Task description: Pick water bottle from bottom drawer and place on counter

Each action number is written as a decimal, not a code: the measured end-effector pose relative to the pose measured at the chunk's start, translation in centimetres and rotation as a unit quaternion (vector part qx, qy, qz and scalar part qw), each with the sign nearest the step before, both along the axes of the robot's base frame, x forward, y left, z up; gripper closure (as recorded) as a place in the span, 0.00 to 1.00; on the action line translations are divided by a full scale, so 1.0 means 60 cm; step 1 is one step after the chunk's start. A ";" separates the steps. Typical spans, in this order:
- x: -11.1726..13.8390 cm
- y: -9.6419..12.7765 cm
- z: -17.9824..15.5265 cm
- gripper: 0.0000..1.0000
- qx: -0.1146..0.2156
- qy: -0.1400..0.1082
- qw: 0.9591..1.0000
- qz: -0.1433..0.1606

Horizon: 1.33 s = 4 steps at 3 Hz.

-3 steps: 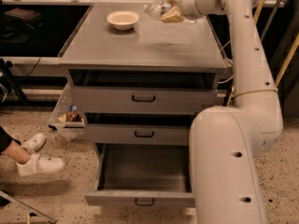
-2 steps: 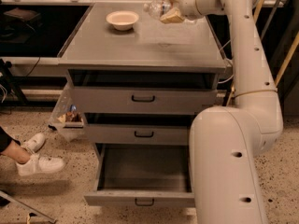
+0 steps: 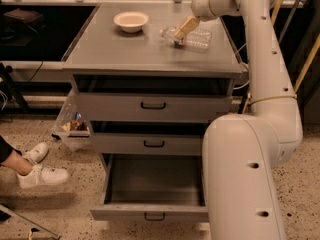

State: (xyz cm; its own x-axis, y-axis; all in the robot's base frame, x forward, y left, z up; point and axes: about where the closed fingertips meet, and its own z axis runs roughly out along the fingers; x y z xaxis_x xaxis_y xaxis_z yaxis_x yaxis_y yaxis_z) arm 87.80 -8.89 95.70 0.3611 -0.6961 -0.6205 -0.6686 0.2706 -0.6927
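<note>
Grey bench in the camera view carries the bottle, which lies on its side at the right rear, right of the bowl. Jaws sit at the bottle's left end, on or just over it; they do not clamp it. Drawer stands open, no bottle inside. Pick looks done and placing too. Left, I judge: retreat.

My grey metal counter bears a round cream bowl and a clear plastic bottle, under my tool.
</note>
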 end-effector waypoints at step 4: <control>-0.173 -0.274 0.324 0.00 -0.008 -0.087 0.965 -0.246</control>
State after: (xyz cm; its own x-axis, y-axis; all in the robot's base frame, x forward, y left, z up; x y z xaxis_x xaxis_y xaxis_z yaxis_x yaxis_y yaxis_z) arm 77.42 -25.35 115.12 0.0825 -0.8186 -0.5684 -0.3348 0.5144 -0.7895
